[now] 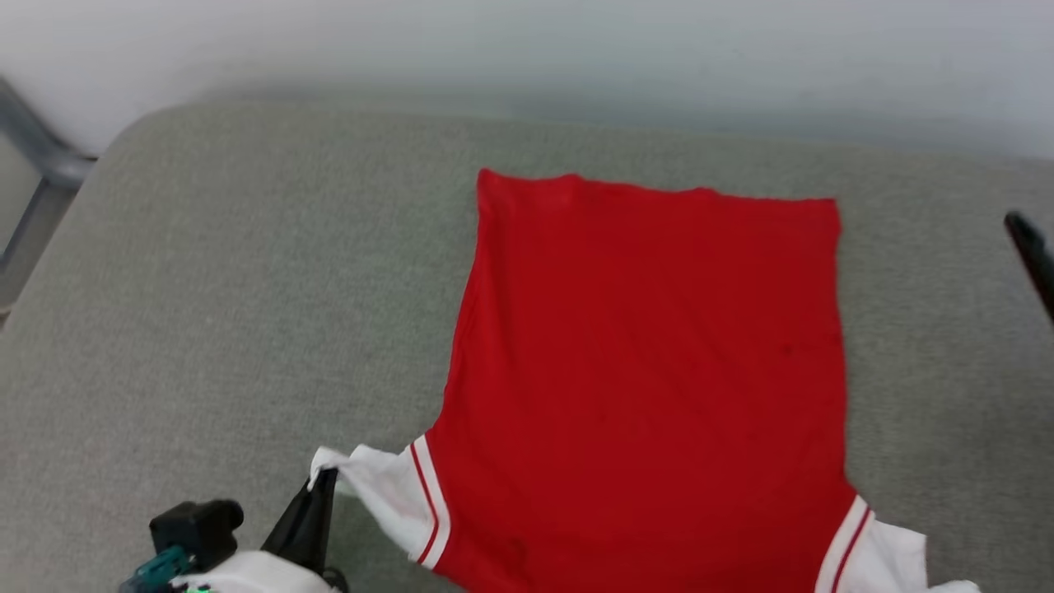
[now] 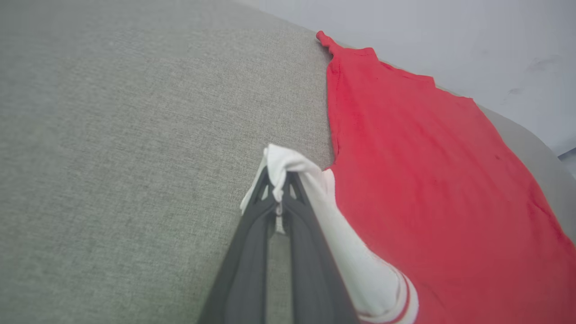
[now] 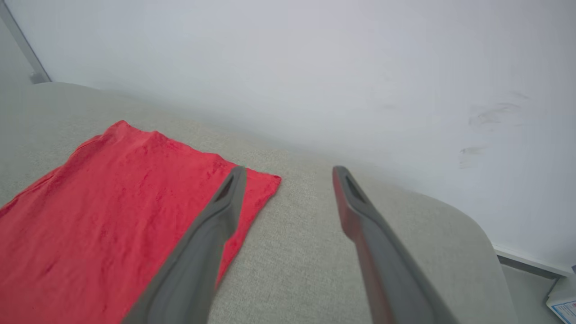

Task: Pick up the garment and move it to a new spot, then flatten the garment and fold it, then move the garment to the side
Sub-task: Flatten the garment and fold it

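The garment [image 1: 642, 371] lies spread flat on a grey fabric surface [image 1: 247, 288], plain red side up, hem toward the wall and white sleeves with striped trim toward me. My left gripper [image 1: 325, 478] is shut on the tip of the left white sleeve [image 2: 288, 166], lifting it slightly off the surface. One dark finger [image 1: 1031, 247] of my right arm shows at the right edge of the head view. In the right wrist view my right gripper [image 3: 289, 170] stands wide open and holds nothing, hovering by the garment's far right hem corner [image 3: 265, 180].
A pale wall [image 1: 576, 49] runs close behind the surface's far edge. A grey metal frame [image 1: 41, 165] stands at the far left. The surface's rounded right corner [image 3: 472, 234] drops to the floor, where a white box [image 3: 562, 306] lies.
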`<state>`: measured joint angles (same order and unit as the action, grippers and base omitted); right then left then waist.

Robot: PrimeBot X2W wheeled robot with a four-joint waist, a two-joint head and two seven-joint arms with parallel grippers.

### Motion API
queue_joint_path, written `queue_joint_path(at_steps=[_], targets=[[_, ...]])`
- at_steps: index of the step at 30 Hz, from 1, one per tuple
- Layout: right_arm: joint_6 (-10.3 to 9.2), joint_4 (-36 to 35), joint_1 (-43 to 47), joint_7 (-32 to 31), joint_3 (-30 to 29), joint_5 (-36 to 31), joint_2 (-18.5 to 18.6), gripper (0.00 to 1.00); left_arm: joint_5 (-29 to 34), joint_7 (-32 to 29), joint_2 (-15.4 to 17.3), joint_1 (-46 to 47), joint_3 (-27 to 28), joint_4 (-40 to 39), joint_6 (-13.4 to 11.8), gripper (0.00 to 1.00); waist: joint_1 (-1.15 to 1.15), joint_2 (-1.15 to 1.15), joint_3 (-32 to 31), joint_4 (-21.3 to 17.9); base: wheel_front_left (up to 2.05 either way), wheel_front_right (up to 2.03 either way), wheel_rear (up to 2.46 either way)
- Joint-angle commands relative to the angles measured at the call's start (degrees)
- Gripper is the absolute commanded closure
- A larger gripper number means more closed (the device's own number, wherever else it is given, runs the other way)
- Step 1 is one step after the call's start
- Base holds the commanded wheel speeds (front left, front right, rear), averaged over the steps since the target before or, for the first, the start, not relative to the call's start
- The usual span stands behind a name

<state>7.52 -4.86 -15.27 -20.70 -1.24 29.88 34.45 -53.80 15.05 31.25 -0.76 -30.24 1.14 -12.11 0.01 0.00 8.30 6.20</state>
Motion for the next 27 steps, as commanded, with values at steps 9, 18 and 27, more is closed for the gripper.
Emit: queue_joint_path(at_steps=[9, 18, 27], targets=[[-0.07, 9.38, -23.12, -23.34, 6.22, 1.25, 4.19, 0.00, 5.34, 0.15, -4.84, 7.51, 0.01, -1.59, 1.98, 1.00, -0.01, 0.00, 12.93, 7.96, 0.00, 0.00, 0.00], [-0.07, 18.25, -38.44, -46.27, 13.39, 0.66, 7.19, 0.00, 9.75, 0.16, -10.74, 12.31, 1.10, -0.81, 5.34, 1.00, -0.01, 0.00, 22.23, 12.45, 0.00, 0.00, 0.00], [-0.05, 23.94, -38.35, -49.50, 17.75, -0.69, 7.92, 0.00, 12.83, 0.16, -14.59, 14.77, 3.03, 1.19, 8.57, 1.00, -0.01, 0.00, 27.23, 14.55, 0.00, 0.00, 0.00]])
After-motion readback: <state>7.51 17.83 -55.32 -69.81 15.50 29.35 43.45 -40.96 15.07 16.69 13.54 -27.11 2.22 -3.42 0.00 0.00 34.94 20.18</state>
